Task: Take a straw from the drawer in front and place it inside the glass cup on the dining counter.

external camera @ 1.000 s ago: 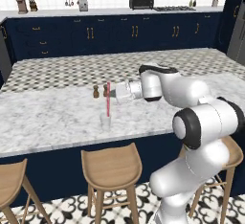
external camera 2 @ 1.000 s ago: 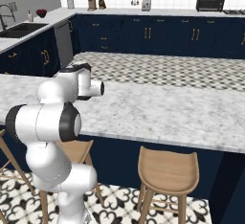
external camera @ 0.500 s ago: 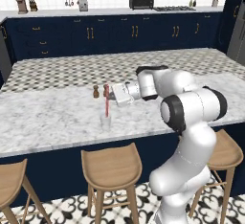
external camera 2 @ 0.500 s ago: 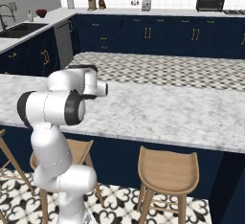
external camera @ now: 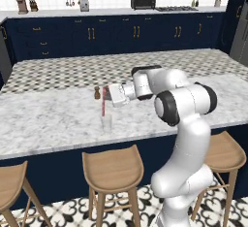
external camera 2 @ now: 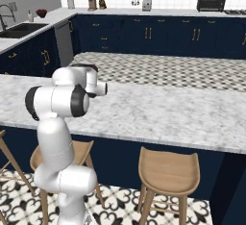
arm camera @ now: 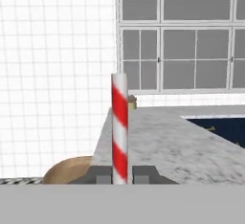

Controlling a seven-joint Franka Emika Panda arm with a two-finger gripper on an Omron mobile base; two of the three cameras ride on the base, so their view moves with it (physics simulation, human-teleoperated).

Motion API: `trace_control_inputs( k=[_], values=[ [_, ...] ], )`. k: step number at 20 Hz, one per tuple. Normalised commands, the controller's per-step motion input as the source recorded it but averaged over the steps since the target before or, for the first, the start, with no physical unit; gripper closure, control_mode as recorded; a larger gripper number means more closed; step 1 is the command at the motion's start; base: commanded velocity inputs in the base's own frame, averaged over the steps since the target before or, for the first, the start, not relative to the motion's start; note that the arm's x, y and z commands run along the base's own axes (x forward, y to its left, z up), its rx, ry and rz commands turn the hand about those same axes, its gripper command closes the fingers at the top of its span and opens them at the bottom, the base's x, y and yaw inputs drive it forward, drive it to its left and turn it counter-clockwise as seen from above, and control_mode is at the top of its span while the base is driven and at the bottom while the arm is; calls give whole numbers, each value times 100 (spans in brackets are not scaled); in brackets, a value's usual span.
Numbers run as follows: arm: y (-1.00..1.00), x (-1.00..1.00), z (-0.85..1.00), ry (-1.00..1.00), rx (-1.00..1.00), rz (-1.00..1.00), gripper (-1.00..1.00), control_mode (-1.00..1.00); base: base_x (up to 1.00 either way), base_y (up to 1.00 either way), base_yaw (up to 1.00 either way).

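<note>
Between my gripper's (arm camera: 119, 173) two dark tips stands the red-and-white striped straw (arm camera: 119, 122), upright, with the jaws shut on it. In the left base view the gripper (external camera: 106, 98) reaches left over the dining counter (external camera: 53, 119) and holds the straw (external camera: 102, 106) vertically. Its lower end is at the rim of the clear glass cup (external camera: 106, 123), which stands near the counter's front edge. Whether the tip is inside the cup I cannot tell. From the right base view my own arm hides the hand over the dining counter (external camera 2: 168, 113).
A small brown shaker (external camera: 97, 93) stands well behind the cup. Wooden stools (external camera: 112, 165) (external camera 2: 168, 164) line the counter's near side. Dark navy cabinets and a back worktop with a toaster oven (external camera: 144, 0) run along the far wall.
The arm has shifted the straw slightly left above the glass cup. The jaws stayed shut on the straw.
</note>
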Motion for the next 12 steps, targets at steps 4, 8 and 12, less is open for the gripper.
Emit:
trace_control_inputs(
  k=[4, 8, 12],
  values=[
    [0, 38, -27, -1, -4, 0, 100, -100, 0, 0, 0],
    [0, 19, -30, -2, -6, 0, 100, -100, 0, 0, 0],
    [0, -14, -16, -1, -3, 0, 100, -100, 0, 0, 0]
  ],
)
